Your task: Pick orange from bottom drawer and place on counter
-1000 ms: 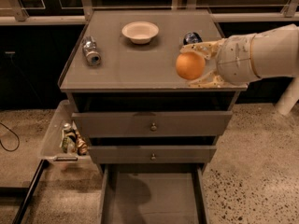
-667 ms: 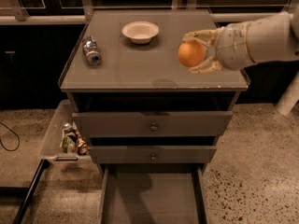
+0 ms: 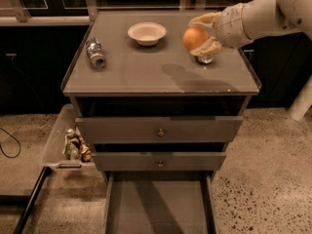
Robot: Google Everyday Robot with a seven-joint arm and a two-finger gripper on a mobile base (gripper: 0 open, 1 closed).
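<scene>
The small round matte orange point(image 3: 194, 37) is hanging above the right rear of the grey-brown square worktop point(image 3: 161, 74), over a small silvery object point(image 3: 205, 59). The pale two-fingered tool point(image 3: 196, 35) is gripping it from above and below, spread only as wide as the fruit. A white round bowl point(image 3: 146, 33) and a silver can point(image 3: 95, 53) on its side are lying farther left. The deep grey-brown bottom drawer point(image 3: 158, 208) is standing pulled out.
</scene>
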